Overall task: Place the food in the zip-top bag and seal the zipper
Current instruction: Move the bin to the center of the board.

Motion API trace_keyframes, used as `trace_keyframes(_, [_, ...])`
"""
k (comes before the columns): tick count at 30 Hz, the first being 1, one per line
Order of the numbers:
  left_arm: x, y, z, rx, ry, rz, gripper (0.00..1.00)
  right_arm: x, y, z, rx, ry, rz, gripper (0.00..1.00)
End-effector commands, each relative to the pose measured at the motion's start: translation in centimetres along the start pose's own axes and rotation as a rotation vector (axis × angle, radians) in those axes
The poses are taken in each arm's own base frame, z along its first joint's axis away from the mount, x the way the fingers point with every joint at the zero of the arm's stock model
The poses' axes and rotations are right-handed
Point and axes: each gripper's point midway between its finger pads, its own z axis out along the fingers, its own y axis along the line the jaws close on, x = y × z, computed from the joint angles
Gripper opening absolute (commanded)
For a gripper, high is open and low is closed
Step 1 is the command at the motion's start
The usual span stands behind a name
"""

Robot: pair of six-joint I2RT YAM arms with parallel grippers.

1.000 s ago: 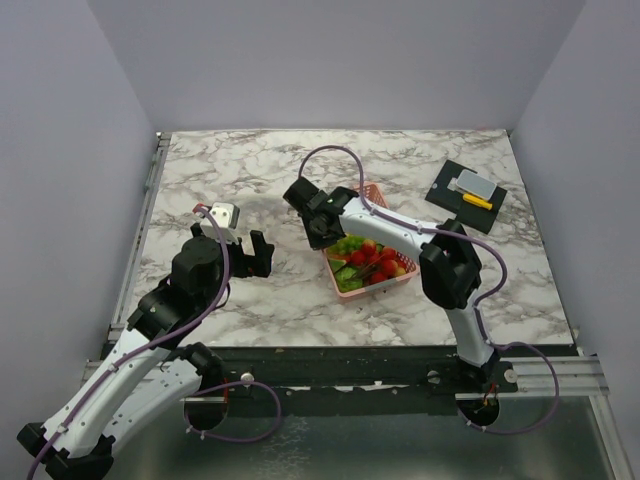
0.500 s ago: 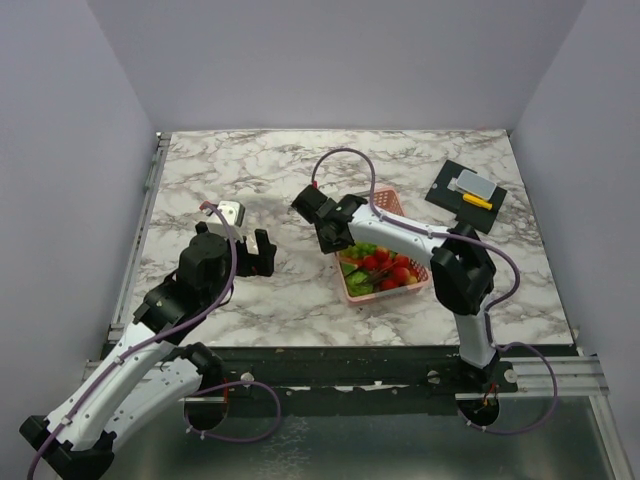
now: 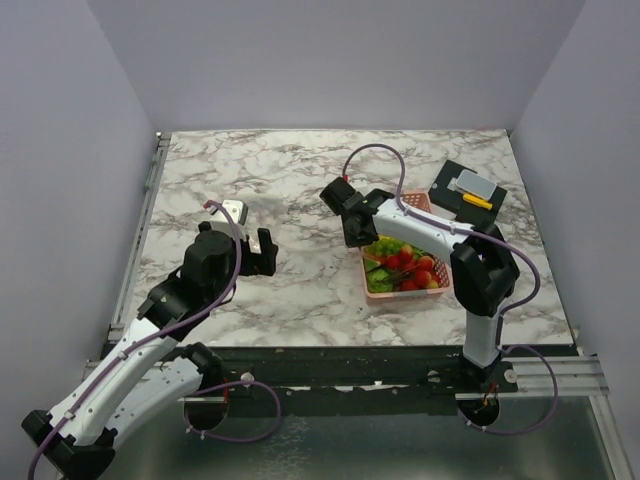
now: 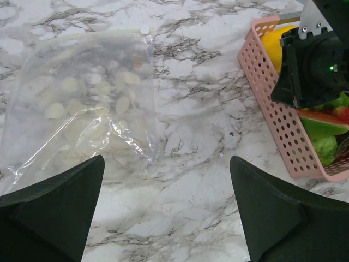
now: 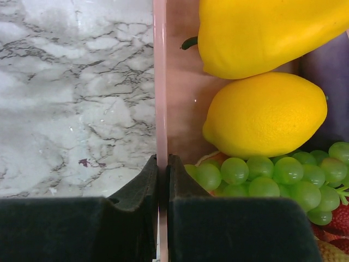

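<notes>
Between the right pincer tips: pink basket wall, clamped. The basket and its food have been dragged rightward, farther from the bag, which already holds pale round slices. Ahead-left of the left pincer, tips wide apart and empty: zip-top bag, flat on the bench. Its long axis apparently runs away from the pincer, mouth likely at the far edge.

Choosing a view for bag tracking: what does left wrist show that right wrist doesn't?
Only left wrist: the zip-top bag lying flat on the marble, the open left gripper above the tabletop beside it, and a watermelon slice.
Only right wrist: a lemon and green grapes clear enough to name.
Both: the right gripper at the pink basket wall, the basket, the marble table, and yellow fruit inside the basket.
</notes>
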Motion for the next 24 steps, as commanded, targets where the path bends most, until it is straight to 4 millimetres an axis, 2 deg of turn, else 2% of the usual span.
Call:
trace_keyframes(1, [0.1,-0.1,0.4,-0.003,0.003,-0.007,0.99,-1.2,-0.3,-1.0,-0.025,-0.044,0.008,0.10])
trace_keyframes(2, [0.2,-0.1,0.5,-0.006,0.006,-0.006,0.99,-1.4,0.0,-1.3,-0.043,-0.047,0.014,0.21])
trace_keyframes(5, [0.2,0.1,0.7,-0.019,0.008,-0.005,0.99,-2.7,0.5,-2.3,-0.072,-0.072,0.024,0.38])
trace_keyframes(11, [0.3,0.4,0.7,-0.037,0.008,-0.003,0.99,-6.1,1.4,-5.5,-0.135,-0.132,0.031,0.49])
trace_keyframes(13, [0.2,0.6,0.7,-0.047,0.004,-0.005,0.99,-7.2,2.1,-6.7,-0.183,-0.158,0.028,0.57])
trace_keyframes(17, [-0.1,1.0,0.4,-0.065,-0.013,-0.011,0.99,-9.0,4.7,-8.5,-0.312,-0.175,0.040,0.69])
trace_keyframes(24, [-1.1,2.1,-0.7,-0.109,-0.074,-0.035,0.99,-11.0,9.2,-10.2,-0.457,-0.174,0.049,0.79])
